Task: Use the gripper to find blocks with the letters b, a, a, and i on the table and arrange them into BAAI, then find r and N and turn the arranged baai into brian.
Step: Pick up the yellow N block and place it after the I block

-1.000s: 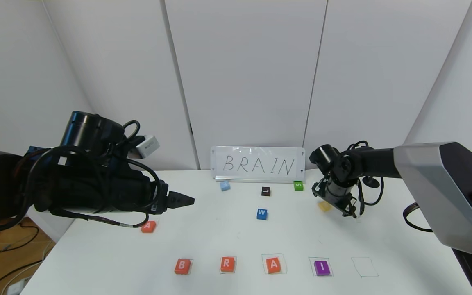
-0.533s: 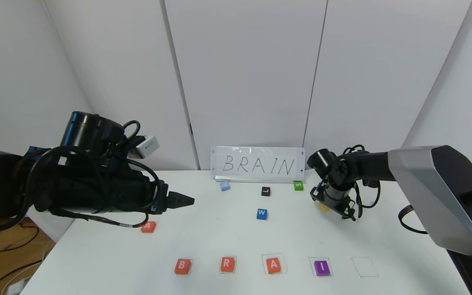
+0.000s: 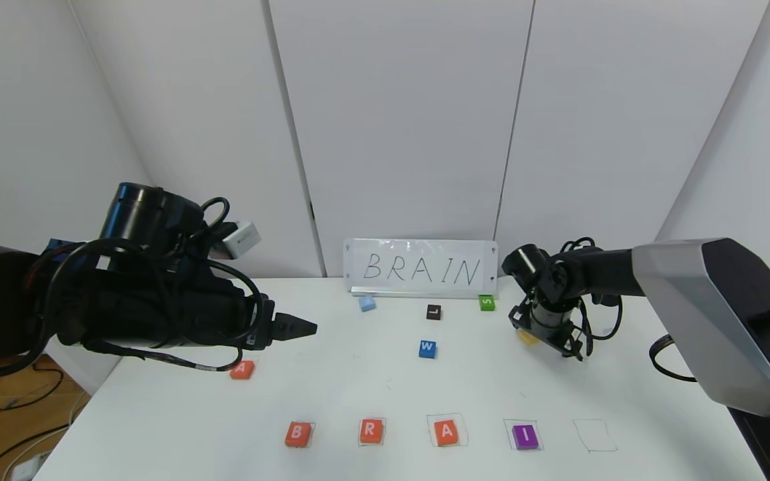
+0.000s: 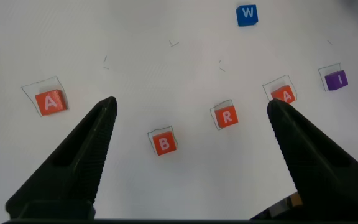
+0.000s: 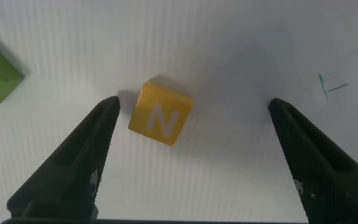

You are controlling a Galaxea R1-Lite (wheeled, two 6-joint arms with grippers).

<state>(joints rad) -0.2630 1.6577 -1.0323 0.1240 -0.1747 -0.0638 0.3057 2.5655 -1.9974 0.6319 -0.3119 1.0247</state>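
Observation:
On the white table, B, R, A and purple I lie in a front row of drawn squares. A second A lies at the left. The yellow N lies flat on the table; in the head view the N is mostly hidden by my right gripper. The right gripper is open, hovering over the N, which sits nearer one finger. My left gripper is open and empty, held above the table's left side.
A drawn square right of I holds nothing. A BRAIN sign stands at the back. Before it lie a pale blue block, a black L, a green S and a blue W.
My right gripper has moved down a little, and now covers more of the yellow N. The left arm and the blocks have not moved.

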